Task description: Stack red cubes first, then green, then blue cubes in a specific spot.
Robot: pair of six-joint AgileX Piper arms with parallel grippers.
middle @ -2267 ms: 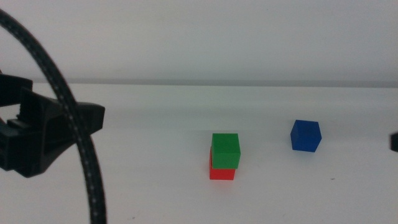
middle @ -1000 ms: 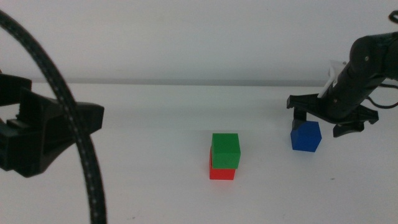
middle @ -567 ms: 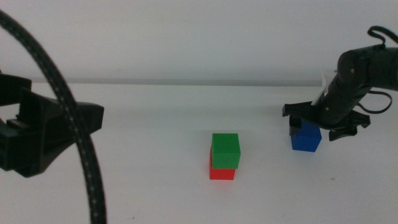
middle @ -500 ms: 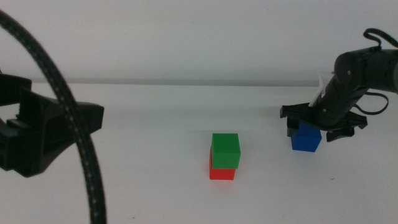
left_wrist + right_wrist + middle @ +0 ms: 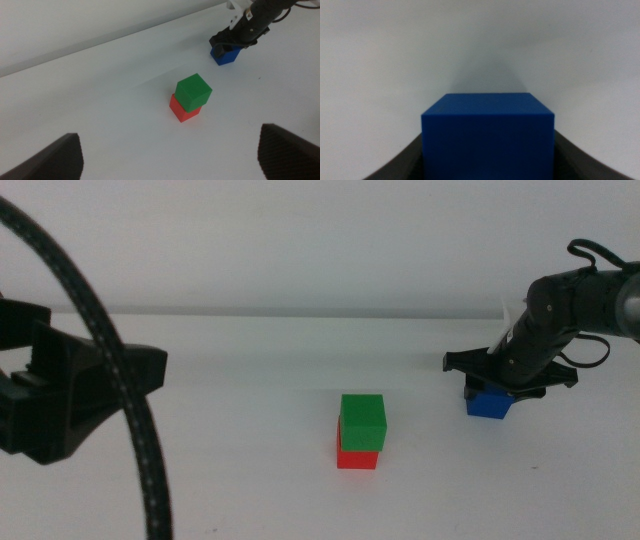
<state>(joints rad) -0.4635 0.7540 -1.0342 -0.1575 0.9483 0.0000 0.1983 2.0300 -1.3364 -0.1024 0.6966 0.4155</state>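
Right gripper (image 5: 497, 385): lowered over blue cube (image 5: 489, 403), jaws closed on it from either side.
Blue cube: on counter (image 5: 230, 430) between jaws, fills right wrist view.
Green cube (image 5: 362, 421): on red cube (image 5: 357, 456), slightly offset, well apart from right gripper.
Left gripper (image 5: 170, 157): open, waiting, stack ahead of it.
Risk: off-centre grip could twist or nudge blue cube; skewed stack could topple under careless placement.

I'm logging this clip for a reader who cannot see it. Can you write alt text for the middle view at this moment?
The right gripper has lowered over the blue cube, its jaws closed on the cube on the white table. Left of it, the green cube sits slightly askew on the red cube. The left gripper waits at the picture's left edge.
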